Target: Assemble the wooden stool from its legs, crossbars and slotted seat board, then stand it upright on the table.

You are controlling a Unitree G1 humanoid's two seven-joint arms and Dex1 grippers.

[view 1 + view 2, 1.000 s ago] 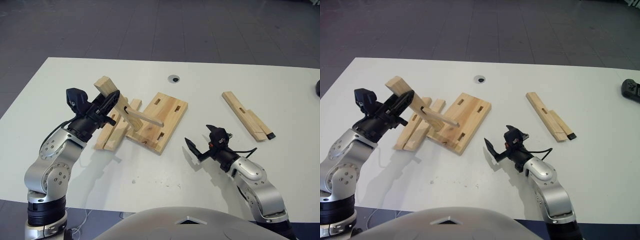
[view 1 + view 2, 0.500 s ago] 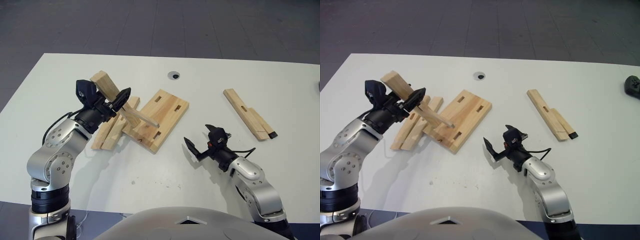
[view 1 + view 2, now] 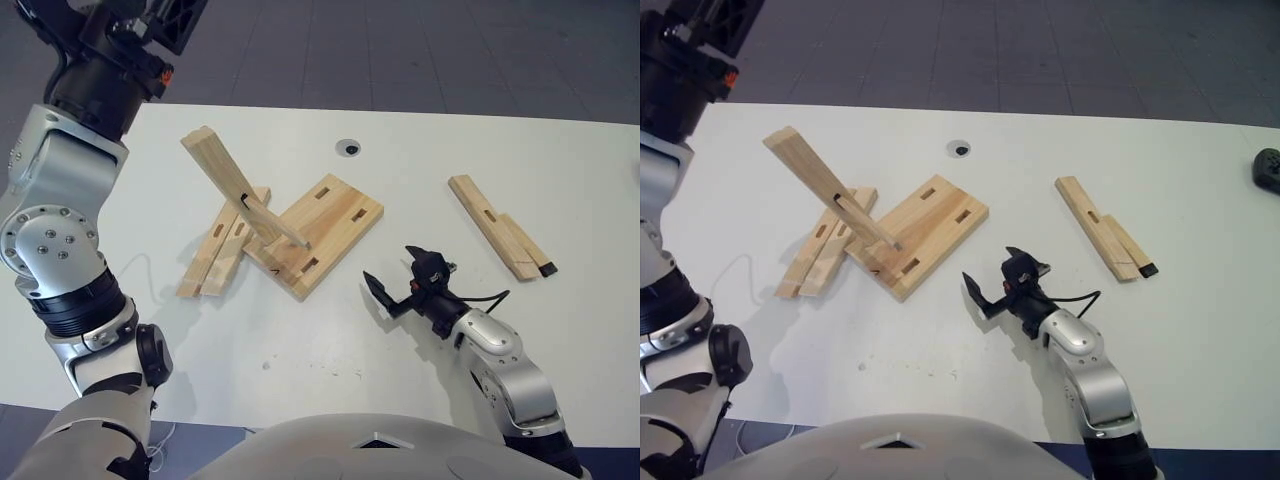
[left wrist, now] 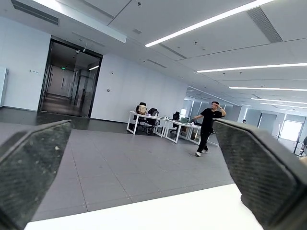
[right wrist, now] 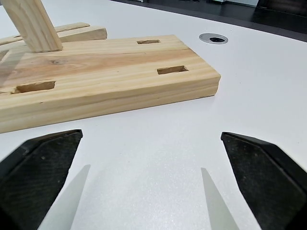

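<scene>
The slotted seat board [image 3: 320,235] lies flat in the middle of the table. A wooden leg [image 3: 222,175] stands in its left corner slot, and its crossbar [image 3: 280,225] sticks out in the air above the board. No gripper holds them. Two more legs [image 3: 215,258] lie flat to the left. Another leg and crossbar [image 3: 495,228] lie at the right. My left gripper [image 4: 144,167] is raised high above the table's far left, open and empty. My right gripper [image 3: 400,285] sits low over the table just right of the board, open, facing the board's edge [image 5: 120,91].
A round grommet hole [image 3: 347,148] sits in the table behind the board. A black object [image 3: 1268,168] lies at the far right edge. A thin cable [image 3: 140,268] trails on the left. Bare tabletop [image 3: 300,340] stretches along the front.
My left gripper let go of the leg with its crossbar and rose up and away to the far left. The leg stays standing on the board. The right arm kept still.
</scene>
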